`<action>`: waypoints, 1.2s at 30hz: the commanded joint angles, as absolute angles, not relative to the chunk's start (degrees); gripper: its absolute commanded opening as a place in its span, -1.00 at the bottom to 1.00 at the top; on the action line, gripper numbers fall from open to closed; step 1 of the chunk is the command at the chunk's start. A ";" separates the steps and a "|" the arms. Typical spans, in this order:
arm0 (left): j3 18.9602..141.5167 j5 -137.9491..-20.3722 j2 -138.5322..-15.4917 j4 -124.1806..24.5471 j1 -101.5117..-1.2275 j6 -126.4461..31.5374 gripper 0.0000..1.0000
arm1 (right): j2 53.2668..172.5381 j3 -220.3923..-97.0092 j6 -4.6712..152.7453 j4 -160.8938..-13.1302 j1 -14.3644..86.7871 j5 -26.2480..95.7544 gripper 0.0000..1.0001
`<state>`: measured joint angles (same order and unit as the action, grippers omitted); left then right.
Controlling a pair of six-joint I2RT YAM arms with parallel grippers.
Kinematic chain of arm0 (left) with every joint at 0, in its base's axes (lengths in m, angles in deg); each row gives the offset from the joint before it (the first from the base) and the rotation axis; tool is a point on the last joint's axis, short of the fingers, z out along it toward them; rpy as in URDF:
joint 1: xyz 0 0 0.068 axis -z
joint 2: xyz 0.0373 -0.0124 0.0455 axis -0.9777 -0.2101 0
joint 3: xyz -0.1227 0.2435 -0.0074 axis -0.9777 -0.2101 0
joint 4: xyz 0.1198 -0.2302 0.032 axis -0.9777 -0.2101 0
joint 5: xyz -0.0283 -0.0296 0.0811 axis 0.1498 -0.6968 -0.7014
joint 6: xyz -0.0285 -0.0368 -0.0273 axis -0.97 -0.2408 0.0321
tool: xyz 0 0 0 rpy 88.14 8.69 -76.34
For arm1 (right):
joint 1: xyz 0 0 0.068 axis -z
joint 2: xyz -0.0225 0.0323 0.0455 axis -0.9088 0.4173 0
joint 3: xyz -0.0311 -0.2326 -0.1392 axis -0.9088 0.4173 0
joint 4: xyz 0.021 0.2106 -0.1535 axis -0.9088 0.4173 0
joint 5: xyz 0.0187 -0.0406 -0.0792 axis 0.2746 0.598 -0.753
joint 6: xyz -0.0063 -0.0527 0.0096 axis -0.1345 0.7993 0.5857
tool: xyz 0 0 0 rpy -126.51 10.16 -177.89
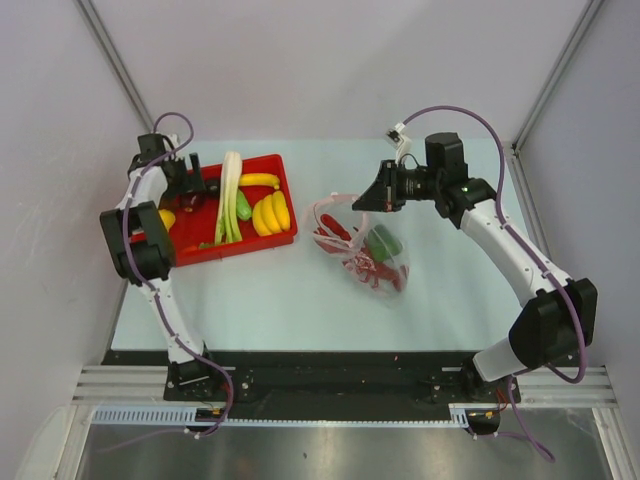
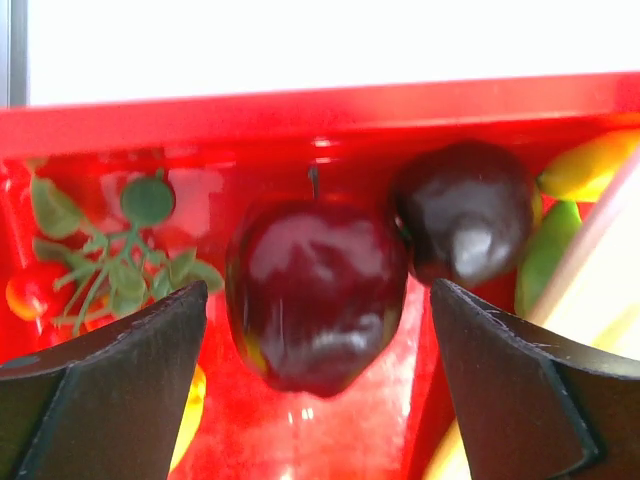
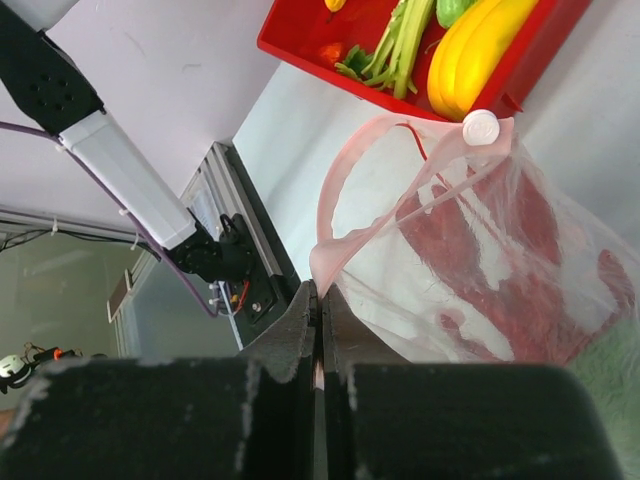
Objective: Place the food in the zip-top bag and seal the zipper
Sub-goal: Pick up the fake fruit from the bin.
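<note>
Maroon fruit (image 2: 312,300) between left pincer (image 2: 320,288) fingers (image 2: 120,380)

L gripper (image 1: 194,183) is hovering over red tray (image 1: 192,238), upper left; R gripper (image 1: 374,202) is meeting zip-top bag (image 1: 395,275) rim, mid-frame.

Bright, even light casts only faint shadows. Glare streaks the dark round fruit (image 2: 315,290); the left wrist view whitens out at 12 o'clock.

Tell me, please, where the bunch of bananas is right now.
In the top view, the bunch of bananas lies left of centre, at the right end of the red tray, just right of the leek.
</note>
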<state>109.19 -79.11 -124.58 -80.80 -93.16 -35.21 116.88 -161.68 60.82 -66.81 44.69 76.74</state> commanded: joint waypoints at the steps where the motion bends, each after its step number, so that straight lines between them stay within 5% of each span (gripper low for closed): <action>1: 113.27 -77.93 -126.49 -77.67 -93.25 -33.15 0.87 | 117.16 -163.92 61.60 -67.75 44.86 77.56 -1.00; 5: 111.18 -77.67 -126.15 -78.20 -93.34 -32.62 0.62 | 117.95 -164.98 62.48 -66.34 44.95 77.56 -1.00; 15: 108.35 -76.88 -125.18 -77.93 -93.34 -30.34 0.72 | 119.62 -165.77 62.40 -65.72 44.86 78.09 -1.00; 20: 109.59 -72.32 -121.59 -78.99 -93.78 -30.34 0.14 | 119.54 -165.77 62.39 -65.72 44.25 77.74 -1.00; 25: 102.22 -63.63 -104.58 -77.24 -93.51 -33.23 0.04 | 119.27 -165.68 62.39 -66.25 43.54 77.12 -1.00; 30: 92.63 -49.92 -91.62 -77.41 -85.62 -38.24 0.06 | 119.01 -165.33 62.04 -67.30 43.63 77.12 -1.00; 36: 79.62 -46.72 -80.45 -67.23 -66.47 -47.91 0.07 | 119.27 -164.63 59.59 -70.73 43.02 77.39 -1.00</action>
<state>87.25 -52.77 -83.17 -73.11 -76.42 -40.54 119.68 -163.14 61.17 -66.48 43.65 76.98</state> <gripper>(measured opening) 0.736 0.018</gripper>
